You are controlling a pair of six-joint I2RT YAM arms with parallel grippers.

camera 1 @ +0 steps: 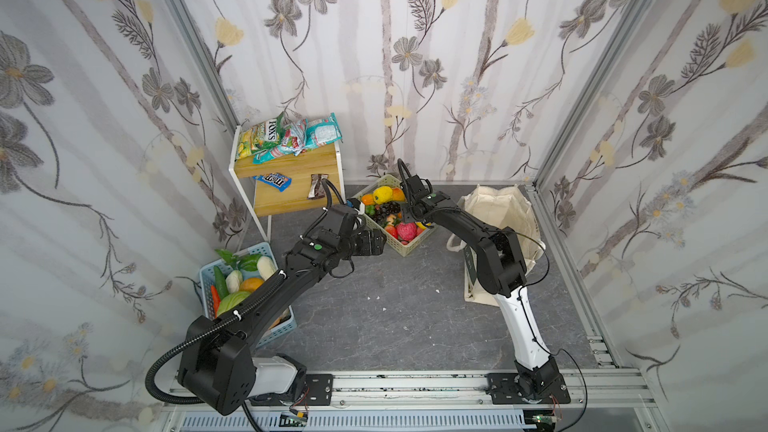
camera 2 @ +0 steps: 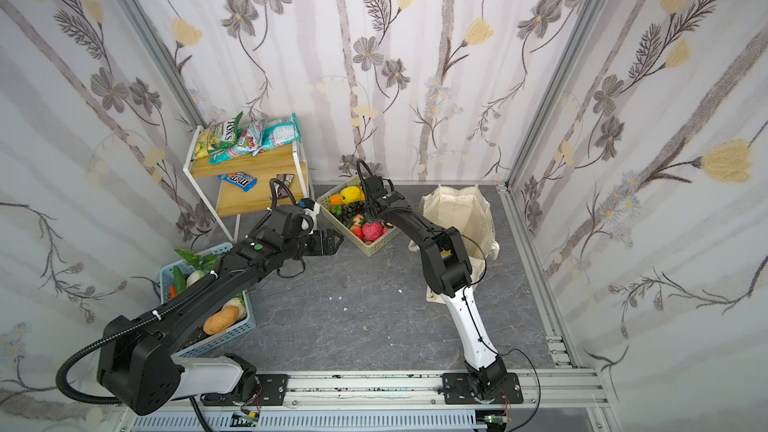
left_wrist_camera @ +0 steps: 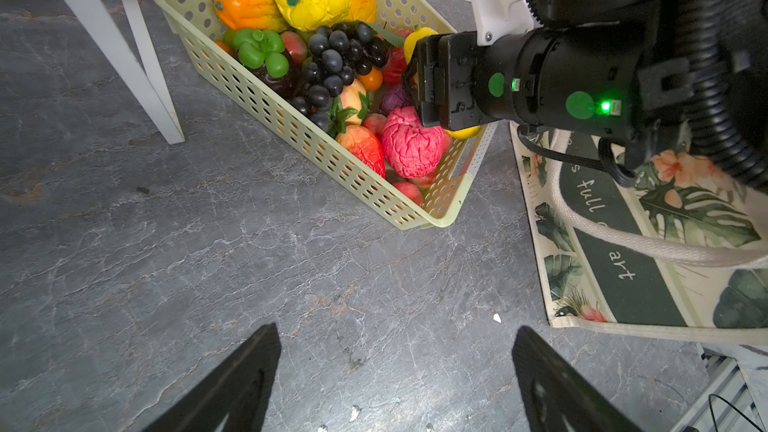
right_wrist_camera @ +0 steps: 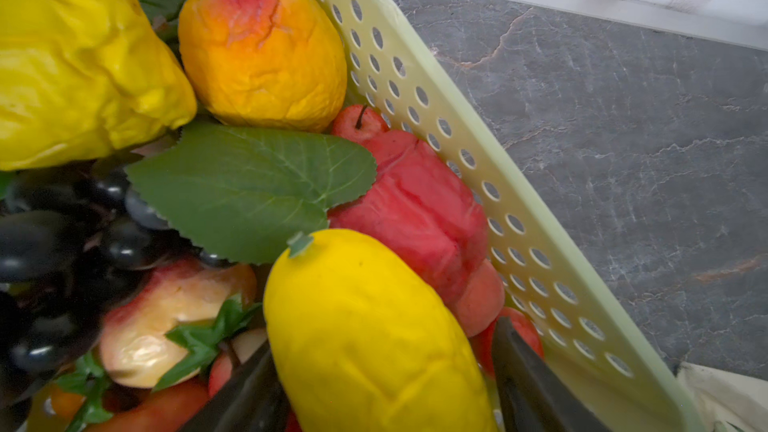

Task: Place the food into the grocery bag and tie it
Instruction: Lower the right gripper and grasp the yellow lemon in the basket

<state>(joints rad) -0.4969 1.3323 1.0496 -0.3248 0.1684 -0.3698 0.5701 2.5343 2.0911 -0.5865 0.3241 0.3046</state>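
Now right hand (right_wrist_camera: 382,338) clamps yellow mango (right_wrist_camera: 365,301) inside fruit-filled basket (right_wrist_camera: 453,118); left hand (left_wrist_camera: 395,328) spread, empty.

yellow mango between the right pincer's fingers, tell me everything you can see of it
The yellow mango is a smooth, oblong toy fruit, bright yellow and faintly dimpled, with a small green stub at its tip. It lies in the beige perforated basket, beside a red fruit, its tip next to a green leaf. The right pincer straddles it, dark fingers on either side; whether they press it cannot be told.
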